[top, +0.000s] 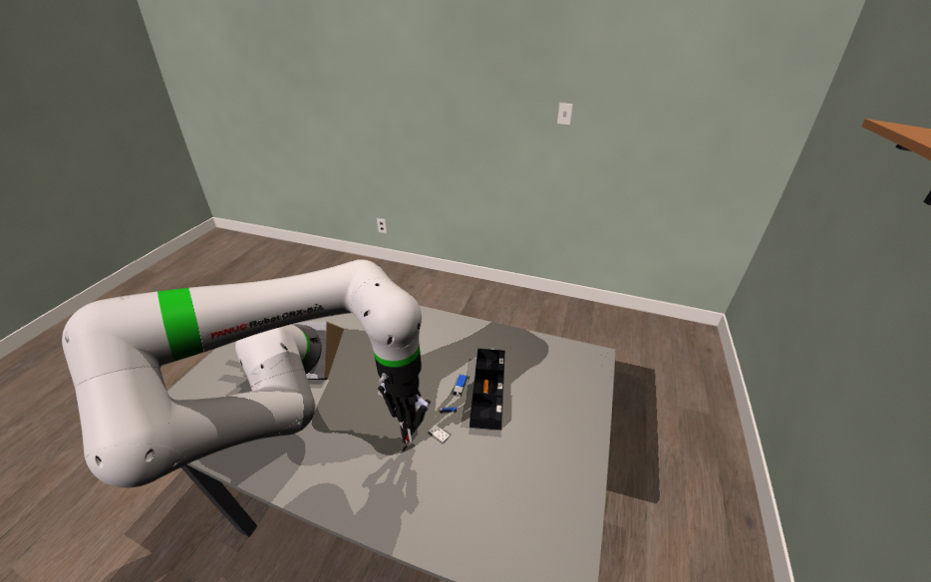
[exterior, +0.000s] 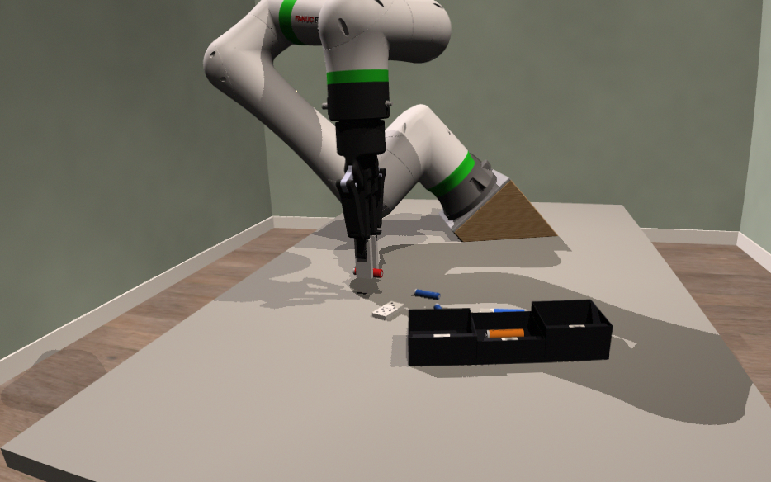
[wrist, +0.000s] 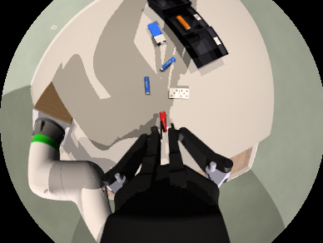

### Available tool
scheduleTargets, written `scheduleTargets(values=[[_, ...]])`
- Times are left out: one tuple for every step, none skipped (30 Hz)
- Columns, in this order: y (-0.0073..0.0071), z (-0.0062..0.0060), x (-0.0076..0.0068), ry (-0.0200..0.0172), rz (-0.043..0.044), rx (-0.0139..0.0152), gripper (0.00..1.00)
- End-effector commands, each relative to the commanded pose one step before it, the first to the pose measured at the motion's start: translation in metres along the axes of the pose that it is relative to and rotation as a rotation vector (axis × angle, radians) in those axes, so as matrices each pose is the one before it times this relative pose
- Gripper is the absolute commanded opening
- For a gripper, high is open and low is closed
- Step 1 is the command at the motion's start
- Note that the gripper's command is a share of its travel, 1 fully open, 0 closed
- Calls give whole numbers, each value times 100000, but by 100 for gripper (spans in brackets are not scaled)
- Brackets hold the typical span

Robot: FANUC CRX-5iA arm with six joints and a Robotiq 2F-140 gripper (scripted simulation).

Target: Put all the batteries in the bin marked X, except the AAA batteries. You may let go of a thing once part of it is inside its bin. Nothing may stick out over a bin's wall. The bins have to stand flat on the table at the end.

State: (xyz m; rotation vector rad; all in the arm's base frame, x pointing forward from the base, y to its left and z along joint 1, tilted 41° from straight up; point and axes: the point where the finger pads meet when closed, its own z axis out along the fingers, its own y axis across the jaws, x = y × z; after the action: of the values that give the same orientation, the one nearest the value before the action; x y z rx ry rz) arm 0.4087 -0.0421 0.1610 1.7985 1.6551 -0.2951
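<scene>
Overhead, the end effector is gripping a red battery beside a domino. Externally, it is hanging just above the desk. At the wrist, the bins are joined side by side.

Matt grey table, glossy white arm, wood-grain floor.

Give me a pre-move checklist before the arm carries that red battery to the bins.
1. Grip: gripper shut on the red battery: ok.
2. Battery off the table, with its shadow below it: ok.
3. Bins flat on the table: ok.
4. Which bin is marked X: labels unreadable, cannot tell.
5. Low path to the bins: domino and blue battery lie between: not ok.
6. Orange battery inside the middle bin's walls: ok.
</scene>
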Motion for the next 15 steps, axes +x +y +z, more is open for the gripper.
scheduleTargets(values=[[-7, -818, 7, -11, 21, -35, 5], [0, 0, 0, 0, 0, 0, 5], [0, -333, 0, 0, 0, 0, 5], [0, -333, 0, 0, 0, 0, 5], [0, -333, 0, 0, 0, 0, 5], [0, -333, 0, 0, 0, 0, 5], [0, -333, 0, 0, 0, 0, 5], [0, 0, 0, 0, 0, 0, 5], [0, 0, 0, 0, 0, 0, 5], [0, 0, 0, 0, 0, 0, 5], [0, 0, 0, 0, 0, 0, 5], [0, 0, 0, 0, 0, 0, 5], [0, 0, 0, 0, 0, 0, 5], [0, 0, 0, 0, 0, 0, 5], [0, 0, 0, 0, 0, 0, 5]])
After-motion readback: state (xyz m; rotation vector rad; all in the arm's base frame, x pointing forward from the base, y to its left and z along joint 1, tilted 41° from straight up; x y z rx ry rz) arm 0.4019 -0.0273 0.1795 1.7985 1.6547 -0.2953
